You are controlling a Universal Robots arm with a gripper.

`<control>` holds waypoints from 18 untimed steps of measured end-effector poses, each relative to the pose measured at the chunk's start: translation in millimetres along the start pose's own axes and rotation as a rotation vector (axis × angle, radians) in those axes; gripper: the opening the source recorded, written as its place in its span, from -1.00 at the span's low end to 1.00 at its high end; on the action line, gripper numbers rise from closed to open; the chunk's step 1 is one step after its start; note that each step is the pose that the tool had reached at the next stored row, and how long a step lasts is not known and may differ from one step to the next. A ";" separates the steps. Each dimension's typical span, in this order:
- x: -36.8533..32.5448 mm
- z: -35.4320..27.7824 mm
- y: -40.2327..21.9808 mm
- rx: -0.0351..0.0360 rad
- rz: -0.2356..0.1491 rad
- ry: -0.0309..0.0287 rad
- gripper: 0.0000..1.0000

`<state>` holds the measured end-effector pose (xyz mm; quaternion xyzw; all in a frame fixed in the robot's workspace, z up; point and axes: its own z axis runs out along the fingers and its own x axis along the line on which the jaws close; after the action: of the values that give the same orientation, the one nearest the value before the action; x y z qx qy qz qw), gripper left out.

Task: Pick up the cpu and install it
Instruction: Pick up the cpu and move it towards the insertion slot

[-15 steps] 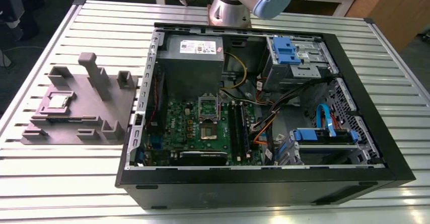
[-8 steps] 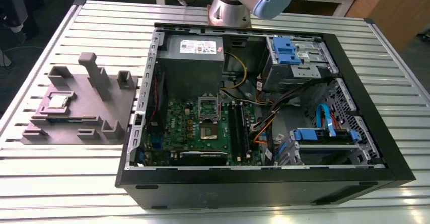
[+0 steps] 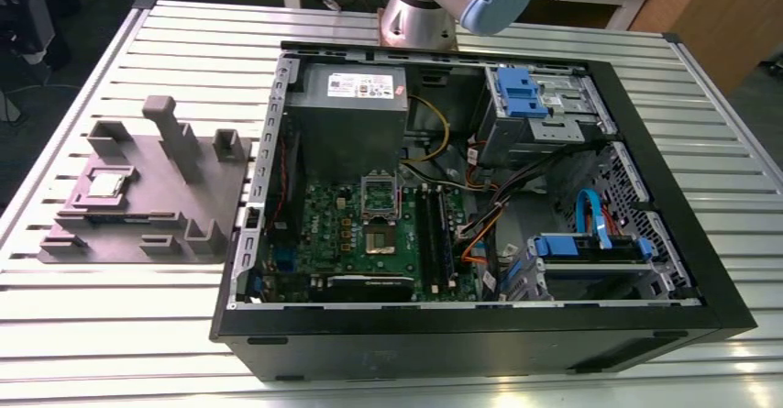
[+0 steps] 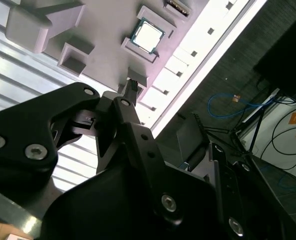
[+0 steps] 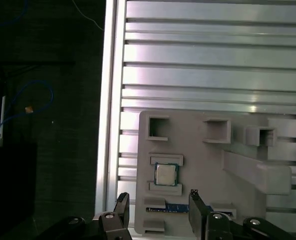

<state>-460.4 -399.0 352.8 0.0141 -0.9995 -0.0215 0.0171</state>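
claw [image 5: 157,200] open and empty, its two fingertips [image 5: 193,196] spread apart, hanging above the grey holder [image 5: 202,165] at the edge nearest the cpu [image 5: 165,174]; in the second wrist view the cpu [image 4: 147,36] lies beyond the fingertips, not between them. cpu flat, metal top up, seated in a shallow pocket of the holder between two low ridges; in the exterior view the cpu [image 3: 108,184] sits on the holder [image 3: 159,197], which rests on the slatted metal table [image 3: 98,335] to the exterior view's left of the open computer case [image 3: 490,344]. socket [image 3: 380,208] on the green circuit board inside the case, well apart from the cpu. step in hand judged to be the pick: it should go best with the jaws centred over the chip, square to its free edges, closing on the thin rim and not on the ridges, then lifting level. writing: a white label [image 3: 365,85] on the grey box inside the case; its print cannot be read
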 end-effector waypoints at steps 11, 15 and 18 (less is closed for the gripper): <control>0.0 3.4 -0.4 0.0000 0.000 -0.0001 0.18; -0.2 6.0 -0.9 0.0008 -0.003 0.0001 0.18; -0.3 8.7 -1.1 0.0020 -0.025 0.0013 0.18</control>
<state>-460.4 -399.7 344.1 0.0264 -0.9993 -0.0207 0.0175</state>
